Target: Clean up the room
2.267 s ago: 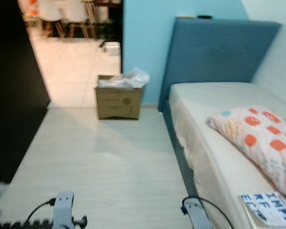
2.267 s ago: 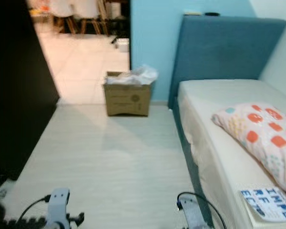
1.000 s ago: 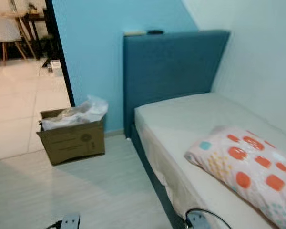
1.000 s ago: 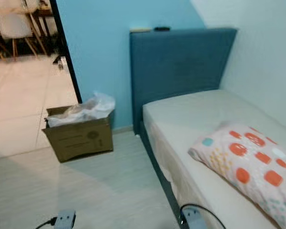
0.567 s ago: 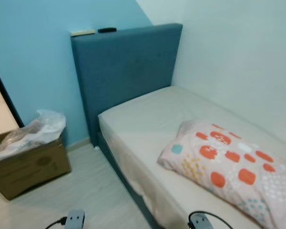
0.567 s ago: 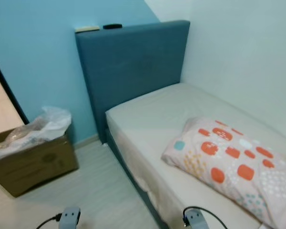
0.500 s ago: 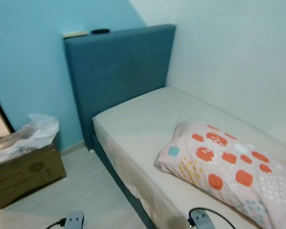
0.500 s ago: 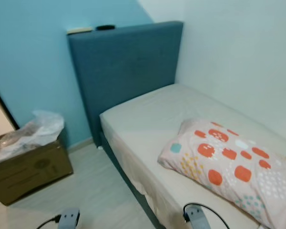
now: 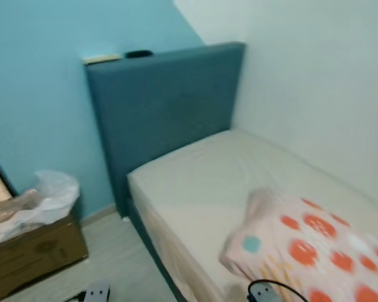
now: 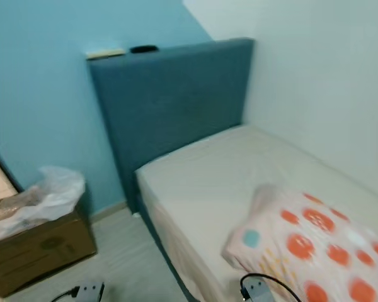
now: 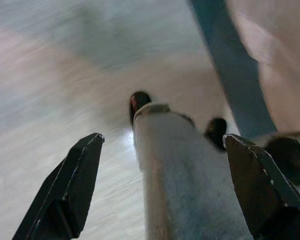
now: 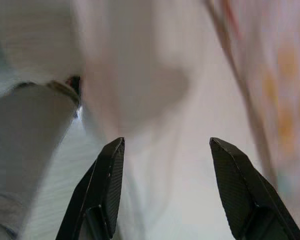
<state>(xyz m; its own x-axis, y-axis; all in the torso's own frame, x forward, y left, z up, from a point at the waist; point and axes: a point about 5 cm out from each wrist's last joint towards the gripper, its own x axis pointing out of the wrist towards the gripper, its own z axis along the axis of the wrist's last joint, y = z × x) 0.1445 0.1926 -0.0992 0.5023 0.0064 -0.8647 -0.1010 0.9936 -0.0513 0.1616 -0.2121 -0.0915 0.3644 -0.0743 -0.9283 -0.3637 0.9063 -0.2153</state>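
From the head, a spotted pillow [image 9: 305, 248] lies askew on the bed [image 9: 201, 182], well down from the headboard [image 9: 164, 107], likely what needs tidying; a cardboard box [image 9: 31, 255] sits on the floor beside that headboard. The left wrist view has the left claw [image 11: 160, 187] released above the floor beside the bed's base. The right wrist view has the right claw [image 12: 165, 190] released too, hanging empty by the bed's side.

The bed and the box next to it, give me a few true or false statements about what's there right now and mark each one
1. A spotted pillow lies on the bed. True.
2. The cardboard box sits on the mattress. False: it stands on the floor, beside the headboard.
3. The left gripper is open and holds nothing. True.
4. The headboard is red. False: it is dark blue.
5. Two small things rest on top of the headboard. True.
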